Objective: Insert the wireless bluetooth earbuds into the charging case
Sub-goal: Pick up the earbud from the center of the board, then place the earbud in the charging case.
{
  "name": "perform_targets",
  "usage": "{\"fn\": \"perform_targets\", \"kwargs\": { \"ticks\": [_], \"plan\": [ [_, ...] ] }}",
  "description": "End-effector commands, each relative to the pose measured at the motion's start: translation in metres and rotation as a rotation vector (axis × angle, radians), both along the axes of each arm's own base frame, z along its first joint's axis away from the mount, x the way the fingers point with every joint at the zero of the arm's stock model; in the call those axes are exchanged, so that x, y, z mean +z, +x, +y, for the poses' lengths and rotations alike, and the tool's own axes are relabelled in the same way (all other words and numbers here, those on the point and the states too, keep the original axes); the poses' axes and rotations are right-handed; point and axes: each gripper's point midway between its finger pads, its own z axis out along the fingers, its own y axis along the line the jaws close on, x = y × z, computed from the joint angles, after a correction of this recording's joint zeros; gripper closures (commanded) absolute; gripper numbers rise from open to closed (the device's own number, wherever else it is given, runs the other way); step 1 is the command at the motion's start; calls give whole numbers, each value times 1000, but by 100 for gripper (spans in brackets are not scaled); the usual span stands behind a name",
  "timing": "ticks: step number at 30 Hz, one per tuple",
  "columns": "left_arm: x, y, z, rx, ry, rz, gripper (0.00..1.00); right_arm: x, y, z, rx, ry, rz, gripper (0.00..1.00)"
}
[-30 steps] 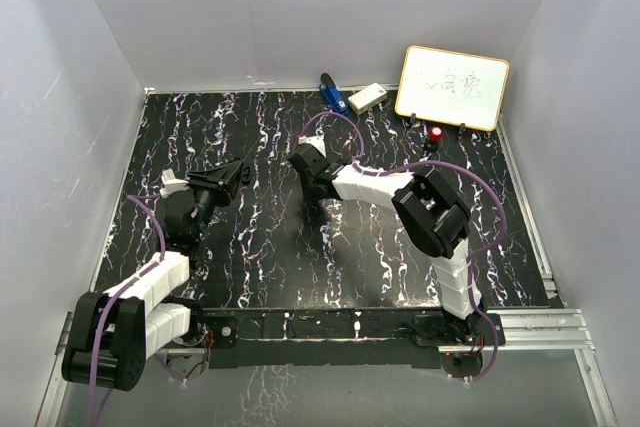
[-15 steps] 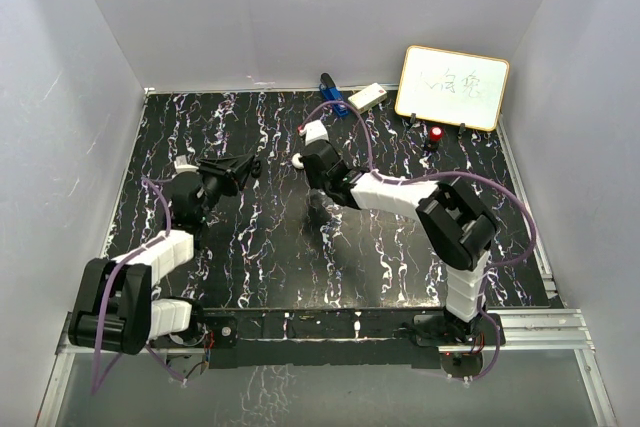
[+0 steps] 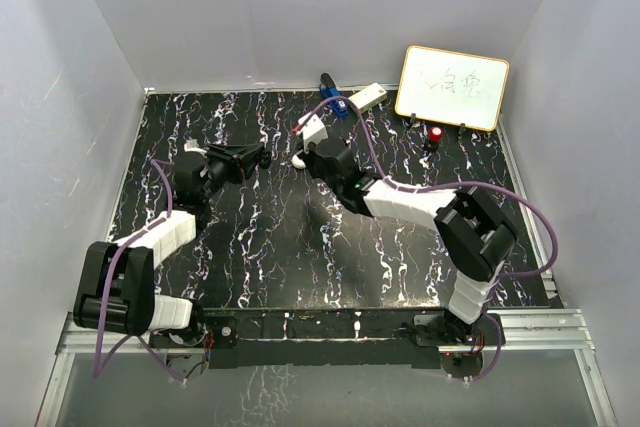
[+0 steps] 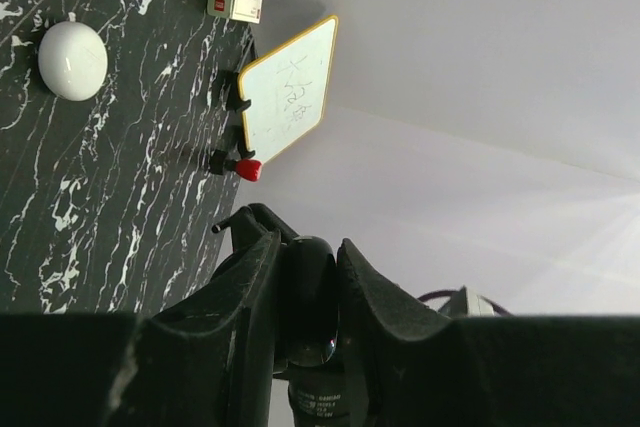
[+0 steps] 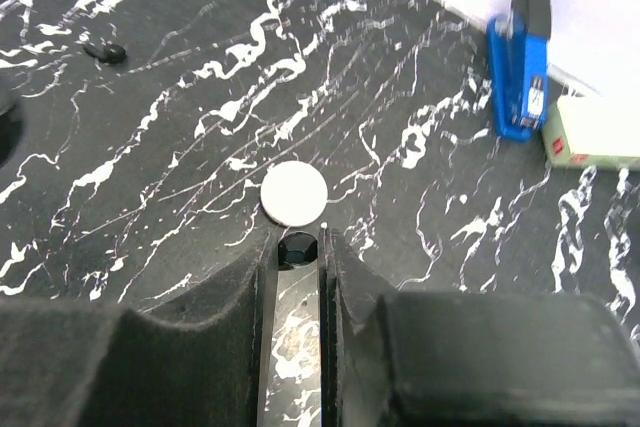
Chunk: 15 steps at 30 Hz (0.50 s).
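Note:
A small round white puck sits on the black marbled table. It also shows in the left wrist view (image 4: 72, 60) and the right wrist view (image 5: 294, 194). My right gripper (image 3: 307, 158) (image 5: 298, 239) is just in front of the puck, jaws narrow on a small black glossy piece (image 5: 297, 248) that looks like the darker earbud. Another tiny dark piece (image 5: 105, 50) lies on the table to the left. My left gripper (image 3: 258, 159) (image 4: 305, 244) points at the puck; a black rounded shape (image 4: 310, 297), most likely the charging case, fills its narrow gap. No white earbud shows.
A blue object (image 3: 332, 97) and a cream box (image 3: 367, 97) stand at the back edge. A whiteboard (image 3: 452, 87) leans at the back right, with a red-topped knob (image 3: 436, 134) before it. White walls close in three sides of the table.
My right gripper has moved from the table's middle back to the white puck, which now shows. My left gripper has swung back and right toward the puck.

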Motion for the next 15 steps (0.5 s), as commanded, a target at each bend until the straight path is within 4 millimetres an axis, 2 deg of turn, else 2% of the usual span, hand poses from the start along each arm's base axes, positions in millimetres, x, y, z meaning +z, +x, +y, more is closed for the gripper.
{"fn": "perform_targets", "kwargs": {
  "ticks": [1, 4, 7, 12, 13, 15],
  "plan": [
    [18, 0, -13, -64, -22, -5, 100, 83, -6, 1, 120, 66, -320, 100],
    [18, 1, -19, -85, -36, 12, 100, 98, -19, 1, 182, 86, -441, 100],
    [19, 2, -23, -99, -41, 26, 100, 104, -24, 2, 217, 71, -507, 100],
    [28, 3, -29, -119, -45, 30, 100, 127, -32, 6, 266, 81, -642, 100],
    [21, 5, -31, -121, -43, 53, 100, 130, -32, 7, 271, 79, -657, 100],
    [22, 6, -34, -131, -51, 62, 100, 136, -34, 10, 291, 65, -700, 100]
  ]
}}
